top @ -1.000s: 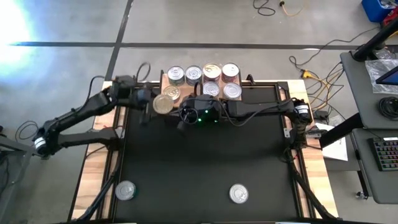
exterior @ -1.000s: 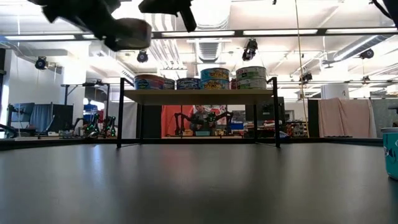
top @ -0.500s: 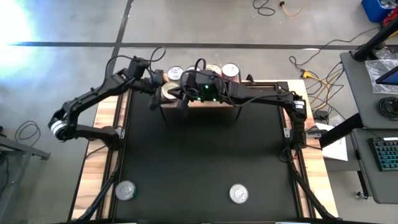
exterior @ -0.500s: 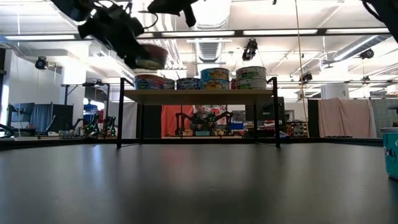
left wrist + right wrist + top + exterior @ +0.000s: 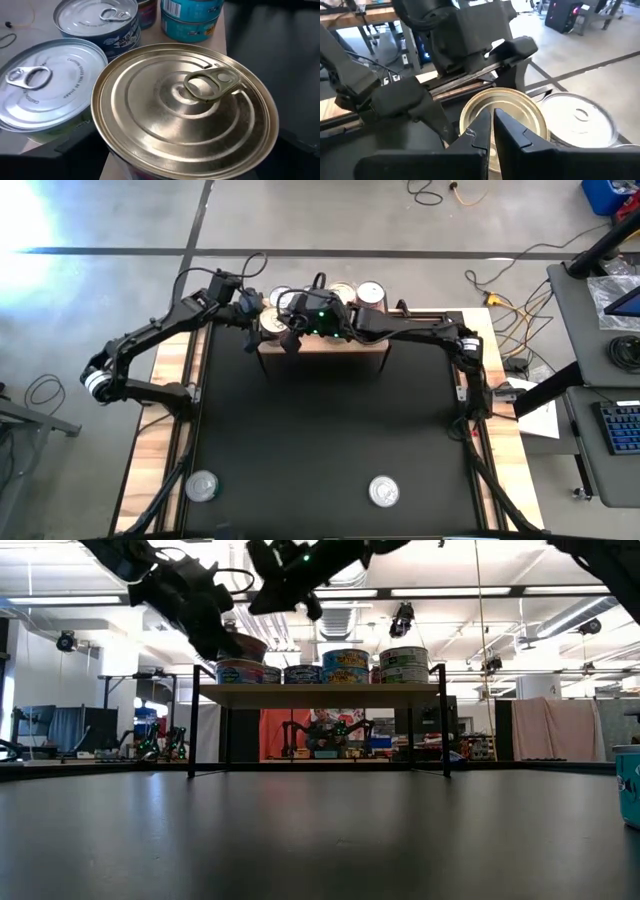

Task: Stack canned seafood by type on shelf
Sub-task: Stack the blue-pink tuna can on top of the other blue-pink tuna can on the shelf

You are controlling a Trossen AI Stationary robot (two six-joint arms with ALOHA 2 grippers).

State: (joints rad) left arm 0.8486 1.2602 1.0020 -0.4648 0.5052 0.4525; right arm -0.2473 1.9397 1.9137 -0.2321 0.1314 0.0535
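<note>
My left gripper [image 5: 262, 321] holds a gold-lidded tin [image 5: 185, 110] at the left end of the shelf [image 5: 320, 695], just above the gold-lidded tin [image 5: 240, 671] standing there. Several more tins of canned seafood [image 5: 345, 296] stand on the light-wood board, some stacked two high [image 5: 404, 664]. My right gripper [image 5: 492, 125] is shut and hangs over the gold lid [image 5: 506, 114]; in the low view it [image 5: 272, 595] stands higher than the tin, apart from it. My left gripper has the gold-lidded tin between its two widely spread fingers [image 5: 422, 107], one on each side of the tin's round wall [image 5: 466, 120]. The fingers come from the table's left, slanting down. The tin is lifted clear, lid up and slightly tilted.
Two silver-lidded tins [image 5: 202, 486] [image 5: 384, 492] lie on the black mat [image 5: 320, 430] near the front edge. A teal-labelled tin [image 5: 628, 785] shows at the low view's right edge. Both arms crowd the shelf's left end.
My left gripper has carried the gold-lidded tin toward the far edge and a little down, to the shelf's left end. My right gripper, still shut, has gone toward the far edge and now hangs over that tin.
</note>
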